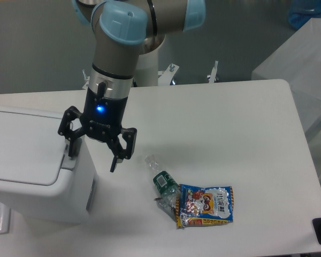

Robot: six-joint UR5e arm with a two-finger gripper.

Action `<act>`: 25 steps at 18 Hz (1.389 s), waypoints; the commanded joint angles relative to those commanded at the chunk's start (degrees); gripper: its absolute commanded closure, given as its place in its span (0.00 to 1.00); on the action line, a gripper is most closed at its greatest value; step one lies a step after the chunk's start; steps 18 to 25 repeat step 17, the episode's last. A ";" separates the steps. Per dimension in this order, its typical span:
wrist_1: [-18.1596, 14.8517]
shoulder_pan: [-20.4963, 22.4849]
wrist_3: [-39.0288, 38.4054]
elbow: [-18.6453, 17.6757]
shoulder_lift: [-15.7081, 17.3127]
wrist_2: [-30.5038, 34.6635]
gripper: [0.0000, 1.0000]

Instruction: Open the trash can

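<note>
The desk [219,134] fills the scene, white and broad, and the trash can [27,160] is the landmark here, a big white box sitting at the desk's near left corner with its flat lid down. The lid is shut, so the job is not yet done. Right at the can's right-hand edge hangs the hand [91,154], pointing down at a slant with its fingers spread wide and gripping nothing. One fingertip sits at the lid's right edge near the small tab area; whether it touches the plastic cannot be told from this angle. The other finger dangles past the can's right wall, over bare desk.

Well to the right of the can lies a crumpled green bottle [163,184], and touching it on its far side from the can, a colourful snack packet [206,206].

The risk now: with fingers straddling the can's edge, a downward push could land on the rim rather than the tab, jamming or shoving the can sideways instead of popping the lid.
</note>
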 joint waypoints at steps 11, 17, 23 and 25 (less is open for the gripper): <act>1.58 0.00 0.09 7.01 -1.76 0.00 0.00; 1.05 1.67 -0.26 13.09 -2.81 6.41 0.00; 1.05 1.67 -0.26 13.09 -2.81 6.41 0.00; 1.05 1.67 -0.26 13.09 -2.81 6.41 0.00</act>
